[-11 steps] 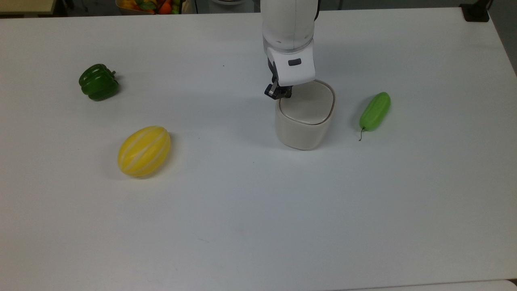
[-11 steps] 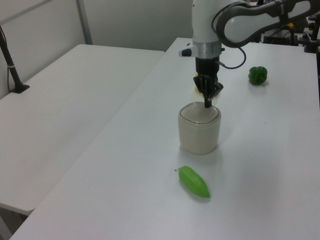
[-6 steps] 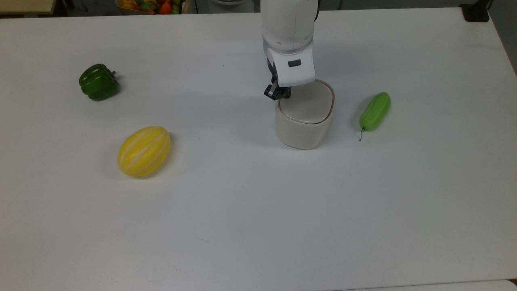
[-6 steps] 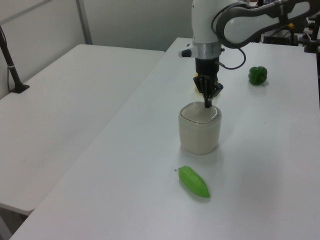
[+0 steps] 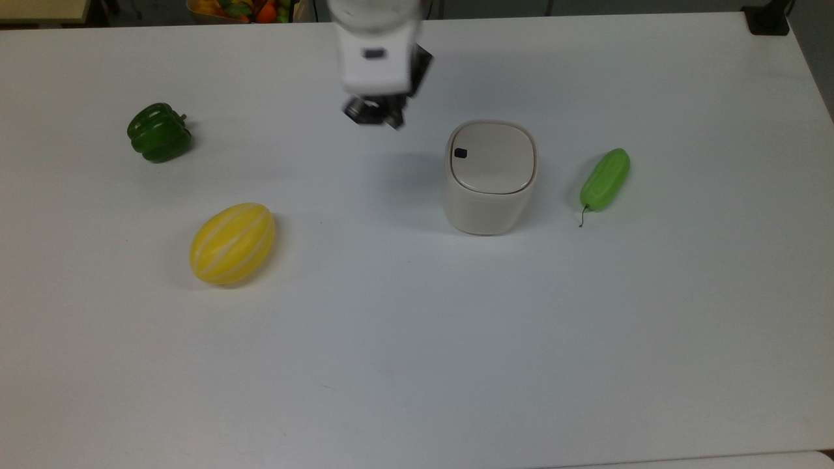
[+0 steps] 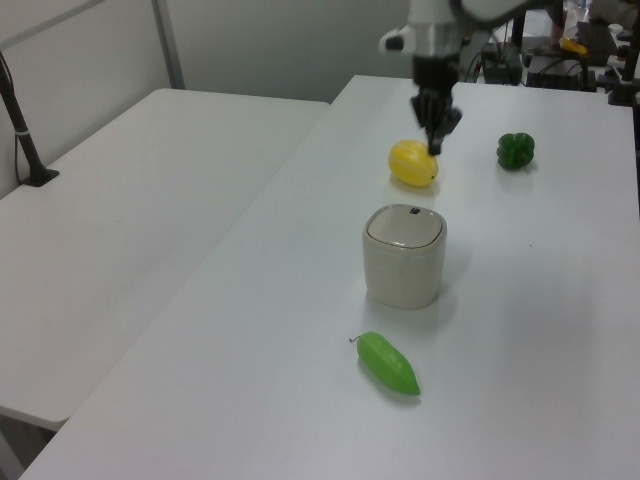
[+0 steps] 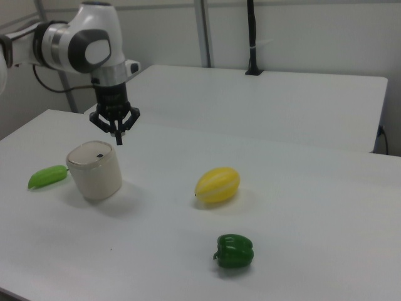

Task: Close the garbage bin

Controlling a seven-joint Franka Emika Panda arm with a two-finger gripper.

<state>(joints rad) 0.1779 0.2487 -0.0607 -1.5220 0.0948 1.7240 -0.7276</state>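
The garbage bin (image 5: 488, 205) is a cream-white rounded-square tub standing upright on the white table (image 5: 417, 352). Its flat lid (image 5: 495, 158) lies level in the rim, with the small black button (image 5: 460, 153) at the lid's edge on the top view's left. My gripper (image 5: 373, 116) hangs in the air, apart from the bin, up and to the top view's left of it. Its fingers are shut with nothing between them. In the left view the gripper (image 6: 434, 148) hangs above the table beyond the bin (image 6: 404, 270). In the right view the gripper (image 7: 117, 139) hovers just above the bin (image 7: 95, 172).
A light green gourd (image 5: 605, 178) lies close to the bin on the top view's right. A yellow melon (image 5: 232, 243) and a dark green bell pepper (image 5: 159, 132) lie far off on the top view's left. A bowl of fruit (image 5: 244, 9) sits past the table's far edge.
My gripper has lifted off the lid's edge and swung up and toward the top view's left. The lid still lies flat, now with its button showing.
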